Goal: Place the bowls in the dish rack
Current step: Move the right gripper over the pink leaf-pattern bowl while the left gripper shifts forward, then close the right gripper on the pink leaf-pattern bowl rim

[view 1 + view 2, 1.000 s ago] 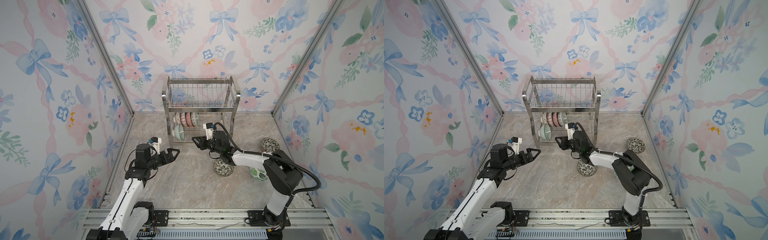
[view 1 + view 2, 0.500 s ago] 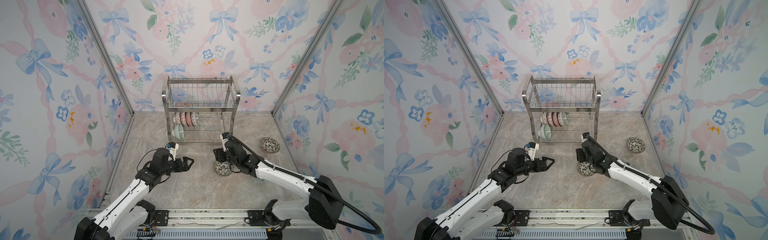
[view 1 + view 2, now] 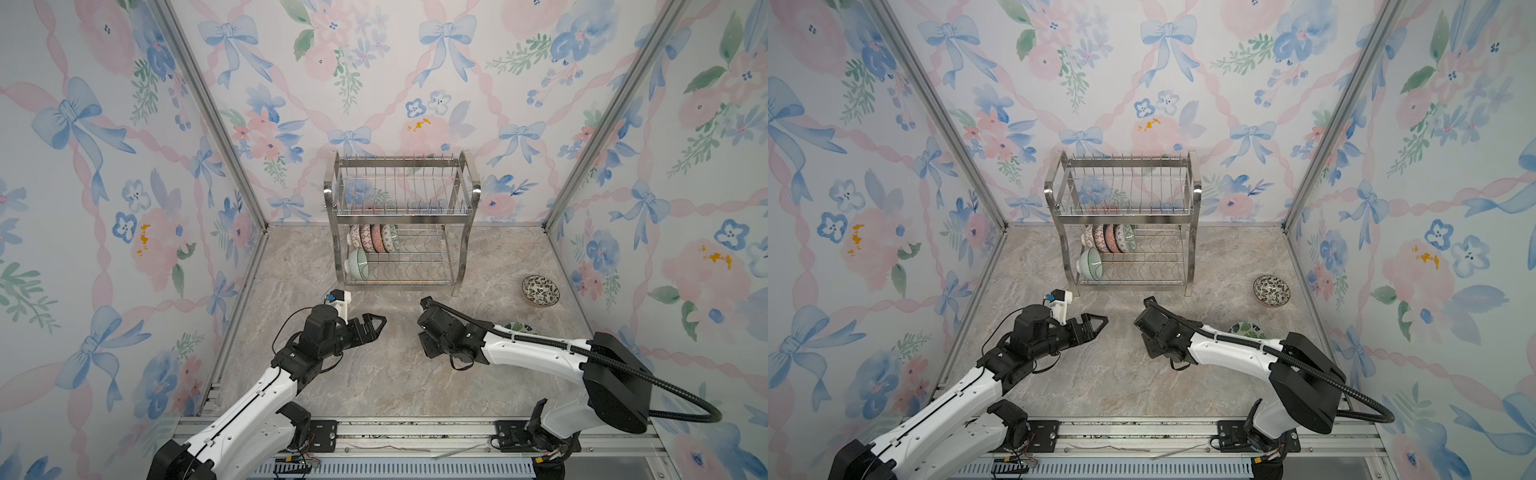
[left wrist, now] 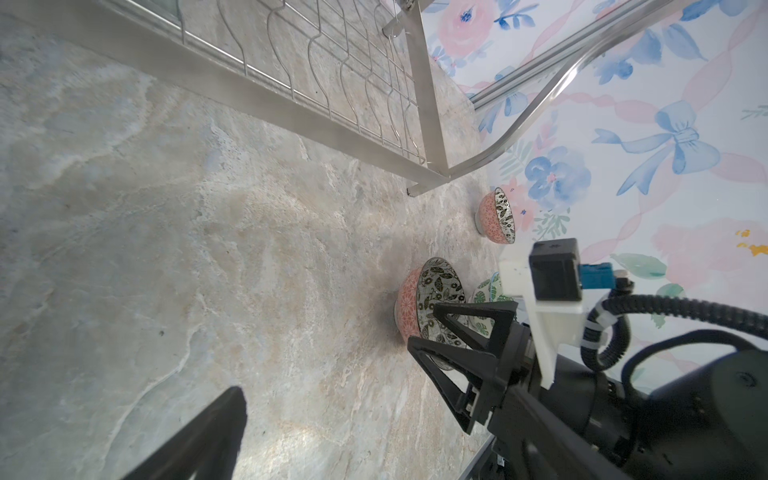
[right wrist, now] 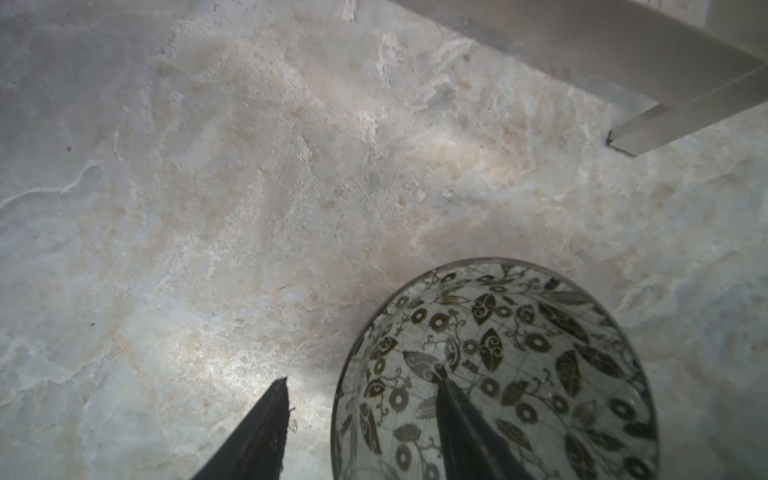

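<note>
The right arm has pulled back from the dish rack (image 3: 401, 215) to mid-table (image 3: 374, 386), and the left arm has swung in toward it. The right hand (image 5: 363, 378) now stands open astride the rim of a black-and-white leafy bowl (image 5: 519, 353), one finger inside and one outside, not yet pinching. The left hand (image 3: 376, 326) gapes wide and empty. Five bowls (image 3: 372, 239) sit in the rack's lower tier at 12 o'clock, and a second leafy bowl (image 3: 540, 291) waits at 3 o'clock. I'd call this the pick-up: close on the rim, lift, carry to a free slot. There is no lettering I can read.
</note>
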You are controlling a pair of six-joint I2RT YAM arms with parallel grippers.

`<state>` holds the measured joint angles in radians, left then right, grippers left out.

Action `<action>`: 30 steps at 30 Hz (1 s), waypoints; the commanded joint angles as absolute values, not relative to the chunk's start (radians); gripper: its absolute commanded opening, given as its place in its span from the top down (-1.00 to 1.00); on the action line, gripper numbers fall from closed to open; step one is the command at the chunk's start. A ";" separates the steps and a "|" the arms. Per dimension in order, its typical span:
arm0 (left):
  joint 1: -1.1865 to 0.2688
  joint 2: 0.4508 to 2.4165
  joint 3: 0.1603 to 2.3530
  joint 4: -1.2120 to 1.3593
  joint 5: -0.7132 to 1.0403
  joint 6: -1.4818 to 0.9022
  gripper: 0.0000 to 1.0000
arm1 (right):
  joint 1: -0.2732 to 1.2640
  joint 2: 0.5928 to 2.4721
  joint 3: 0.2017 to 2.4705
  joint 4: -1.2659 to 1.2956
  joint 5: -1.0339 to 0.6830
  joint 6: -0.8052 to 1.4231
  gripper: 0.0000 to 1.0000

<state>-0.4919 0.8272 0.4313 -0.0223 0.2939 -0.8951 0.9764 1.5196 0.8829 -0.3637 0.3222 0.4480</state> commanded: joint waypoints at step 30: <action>-0.572 0.762 0.386 0.000 0.160 -0.989 -0.96 | 0.950 1.571 0.956 -0.379 0.336 0.364 1.00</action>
<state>-0.5625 0.7624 0.3573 -0.0124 0.1898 -0.9817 0.9741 1.6218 0.9619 -0.3985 0.3698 0.3882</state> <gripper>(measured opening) 0.980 0.132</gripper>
